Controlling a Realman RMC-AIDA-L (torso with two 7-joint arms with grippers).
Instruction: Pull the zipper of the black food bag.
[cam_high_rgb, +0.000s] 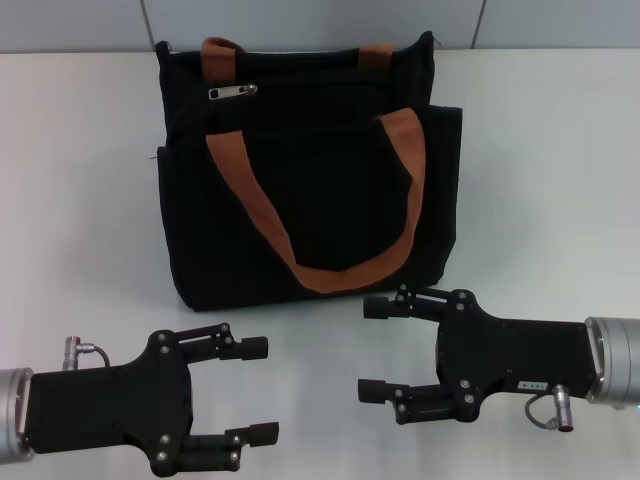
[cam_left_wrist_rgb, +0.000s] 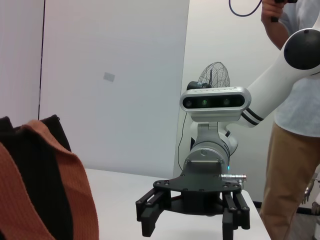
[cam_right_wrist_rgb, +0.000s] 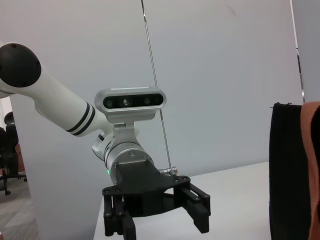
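The black food bag (cam_high_rgb: 300, 180) stands upright on the white table at the middle back, with two orange-brown handles; the front one (cam_high_rgb: 330, 270) hangs down its face. The small silver zipper pull (cam_high_rgb: 231, 91) lies near the bag's upper left edge. My left gripper (cam_high_rgb: 262, 390) is open and empty, low at the front left, fingers pointing right. My right gripper (cam_high_rgb: 372, 348) is open and empty at the front right, fingers pointing left, just below the bag's base. The left wrist view shows the right gripper (cam_left_wrist_rgb: 192, 217) and the bag's edge (cam_left_wrist_rgb: 45, 190); the right wrist view shows the left gripper (cam_right_wrist_rgb: 157, 217).
The white table (cam_high_rgb: 560, 180) spreads out on both sides of the bag. A person (cam_left_wrist_rgb: 295, 130) stands behind the right arm in the left wrist view, beside a small fan (cam_left_wrist_rgb: 214, 76).
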